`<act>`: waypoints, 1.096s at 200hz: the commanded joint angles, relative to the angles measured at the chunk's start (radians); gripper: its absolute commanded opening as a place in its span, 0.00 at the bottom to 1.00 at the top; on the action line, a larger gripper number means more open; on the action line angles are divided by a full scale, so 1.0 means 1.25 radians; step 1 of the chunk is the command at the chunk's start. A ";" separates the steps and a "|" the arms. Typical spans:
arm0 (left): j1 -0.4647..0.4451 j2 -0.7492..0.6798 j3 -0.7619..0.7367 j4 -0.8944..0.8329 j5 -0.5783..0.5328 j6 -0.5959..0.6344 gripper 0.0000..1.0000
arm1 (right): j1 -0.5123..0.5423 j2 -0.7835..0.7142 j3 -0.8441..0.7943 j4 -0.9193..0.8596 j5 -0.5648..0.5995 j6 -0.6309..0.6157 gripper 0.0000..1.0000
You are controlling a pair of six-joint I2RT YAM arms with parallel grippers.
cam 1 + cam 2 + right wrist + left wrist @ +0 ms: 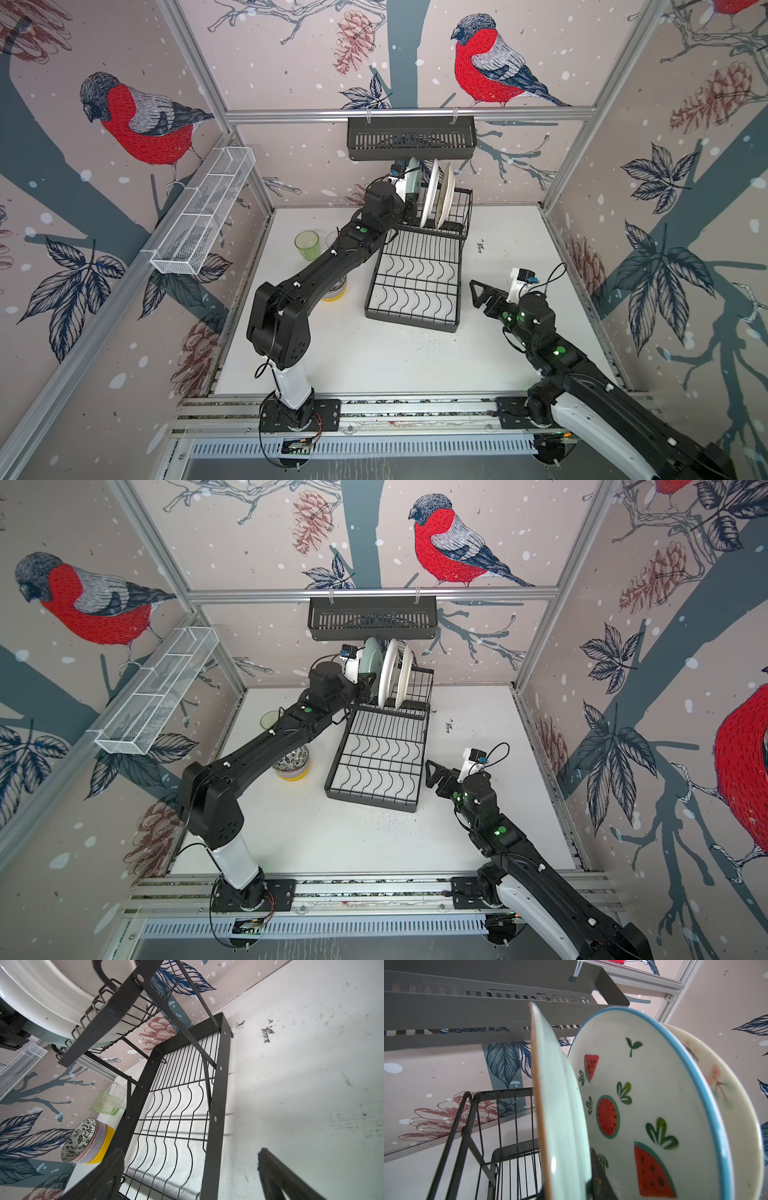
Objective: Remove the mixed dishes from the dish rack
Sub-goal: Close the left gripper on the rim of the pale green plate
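Two-tier dish rack [415, 270] on desk [374, 841], three plates upright in raised tier. Left wrist view alone shows watermelon-patterned plate [643, 1105]. Left claw [591, 1184] pinches pale green plate [560, 1115]. Right claw [478, 293] spread, beside the lower tray.

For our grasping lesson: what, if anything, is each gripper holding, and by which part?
Left gripper straddles the green plate at its rim, in the rack; a firm grip cannot be told. Right gripper holds nothing.
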 commanded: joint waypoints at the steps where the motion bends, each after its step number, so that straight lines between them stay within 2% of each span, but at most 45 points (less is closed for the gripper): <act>1: 0.000 -0.005 0.010 0.026 0.022 0.014 0.10 | -0.002 -0.009 -0.005 0.008 0.011 0.010 1.00; 28: -0.003 -0.016 0.008 0.026 0.020 0.007 0.07 | -0.004 -0.014 -0.009 0.008 0.008 0.011 1.00; 44: -0.005 -0.024 0.001 0.034 0.018 0.007 0.00 | -0.006 -0.015 -0.009 0.005 0.009 0.011 1.00; 219: -0.012 -0.086 -0.004 0.068 -0.016 0.023 0.00 | -0.010 -0.050 -0.017 -0.011 0.007 0.012 1.00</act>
